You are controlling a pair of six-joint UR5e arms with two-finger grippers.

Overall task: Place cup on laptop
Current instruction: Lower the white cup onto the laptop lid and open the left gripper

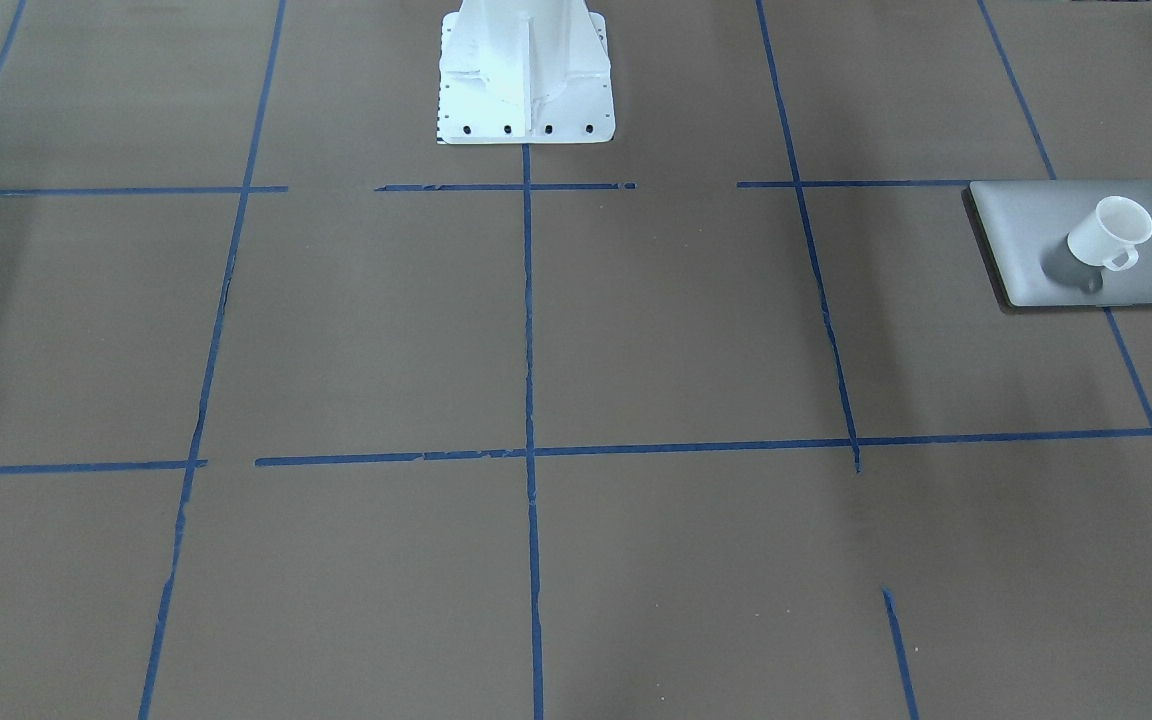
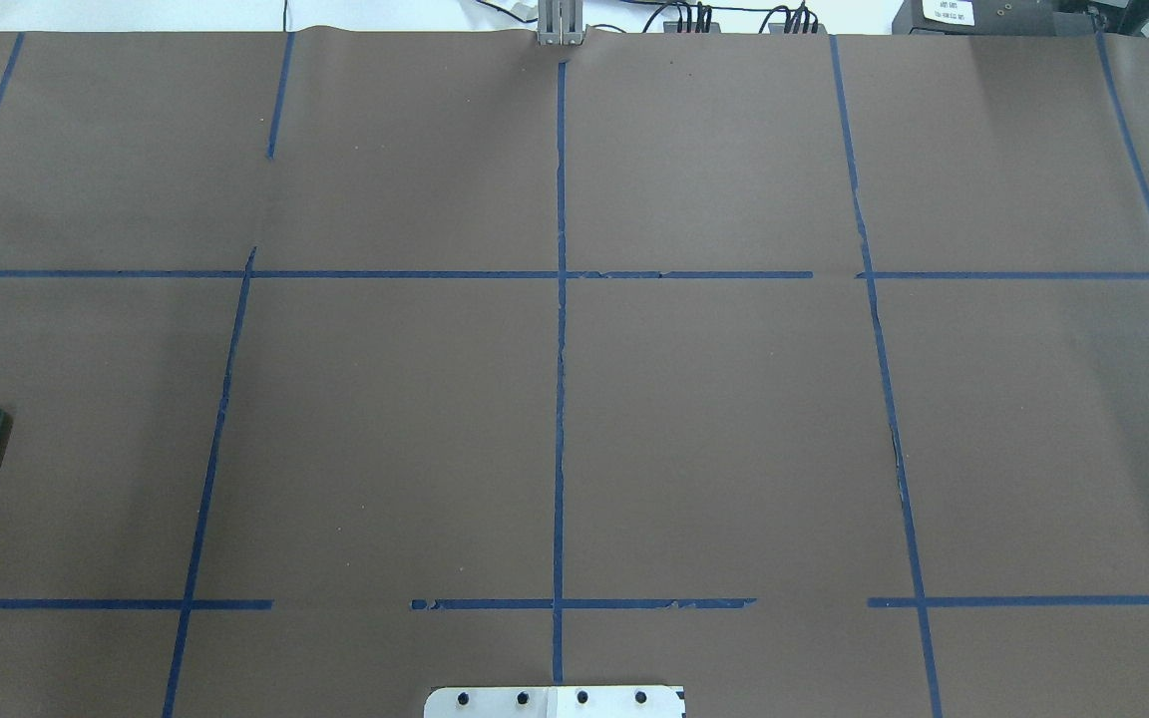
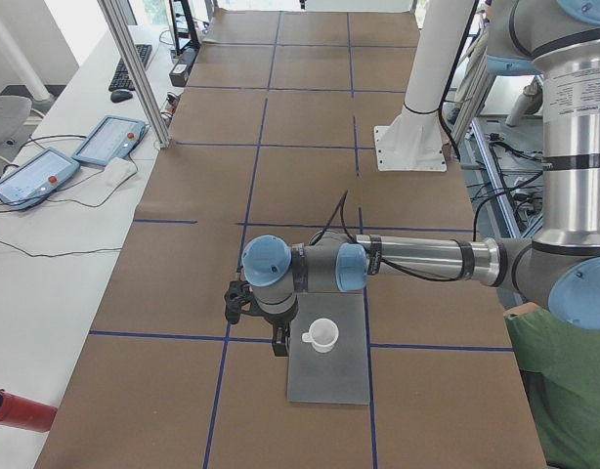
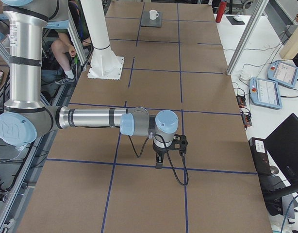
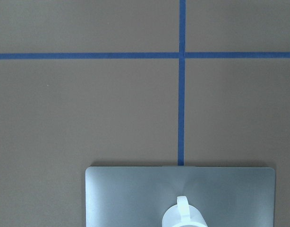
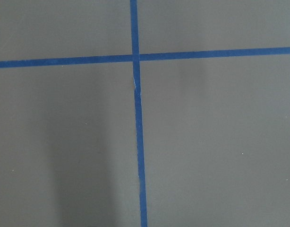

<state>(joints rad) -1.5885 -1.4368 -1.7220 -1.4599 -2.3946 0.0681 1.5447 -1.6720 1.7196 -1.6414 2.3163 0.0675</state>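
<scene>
White cup (image 1: pixel 1108 234) upright on grey laptop (image 1: pixel 1024 225), my left gripper (image 3: pixel 279 344) raised near it, my right gripper (image 4: pixel 159 162) well apart, open or closed I cannot tell for either

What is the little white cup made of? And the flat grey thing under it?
The small white cup with a loop handle looks like glazed ceramic: smooth, plain white, though plastic is possible. The flat silver-grey laptop under it looks like matt metal, probably aluminium: even grey with a soft sheen.
</scene>
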